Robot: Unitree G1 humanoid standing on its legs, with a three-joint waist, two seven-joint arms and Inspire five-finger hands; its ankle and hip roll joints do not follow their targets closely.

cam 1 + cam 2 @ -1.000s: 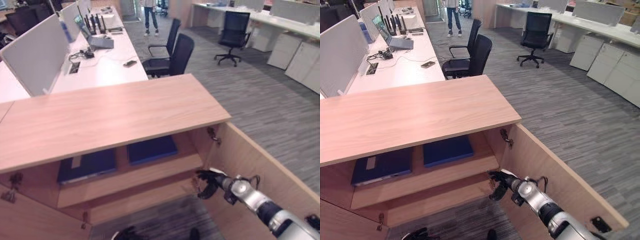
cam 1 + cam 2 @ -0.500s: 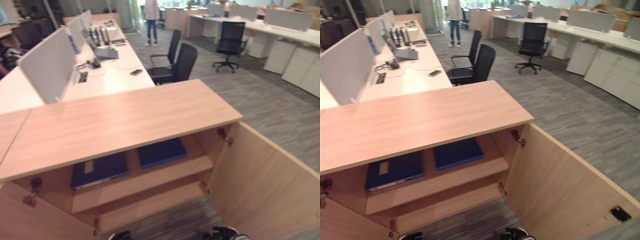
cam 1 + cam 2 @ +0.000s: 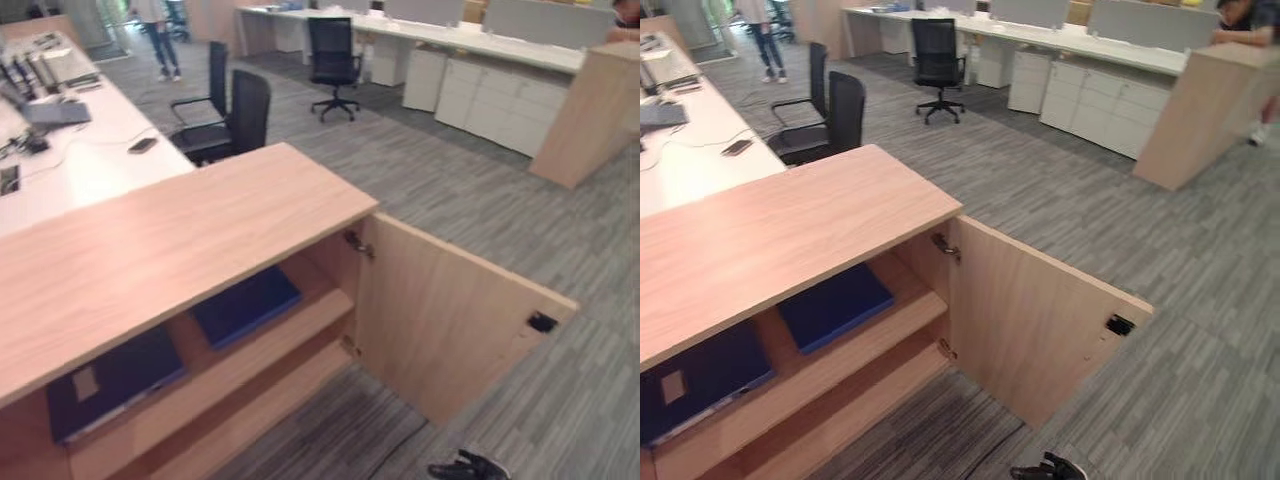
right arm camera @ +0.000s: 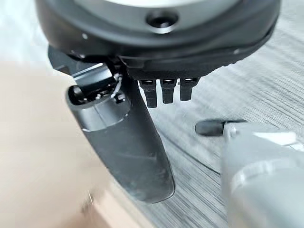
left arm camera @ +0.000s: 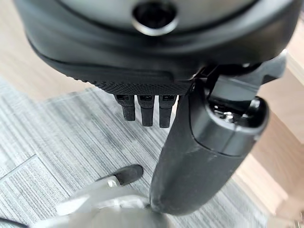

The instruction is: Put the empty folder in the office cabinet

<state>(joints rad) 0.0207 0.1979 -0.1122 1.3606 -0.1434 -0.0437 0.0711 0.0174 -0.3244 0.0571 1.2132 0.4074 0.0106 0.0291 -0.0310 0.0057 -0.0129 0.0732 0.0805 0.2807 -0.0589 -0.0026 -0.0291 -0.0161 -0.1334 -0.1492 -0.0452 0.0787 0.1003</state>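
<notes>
The cabinet (image 3: 790,230) stands open, its right door (image 3: 1040,320) swung out toward the grey carpet (image 3: 1060,200). The left part of the cabinet is cut off by the edge of the head views. On its upper shelf (image 3: 840,350) lie two dark blue folders: one folder (image 3: 835,305) near the door's hinge side, the other folder (image 3: 695,380) further from the door and partly cut off. What is on the lower shelf is hard to make out.

The left hand (image 5: 156,61) hangs above the carpet beside the cabinet, fingers (image 5: 146,109) relaxed and holding nothing. The right hand (image 4: 156,52) hangs next to the door, fingers (image 4: 164,91) also loose and empty.

Beyond the cabinet are a white desk (image 3: 70,165) and black chairs (image 3: 235,115).
</notes>
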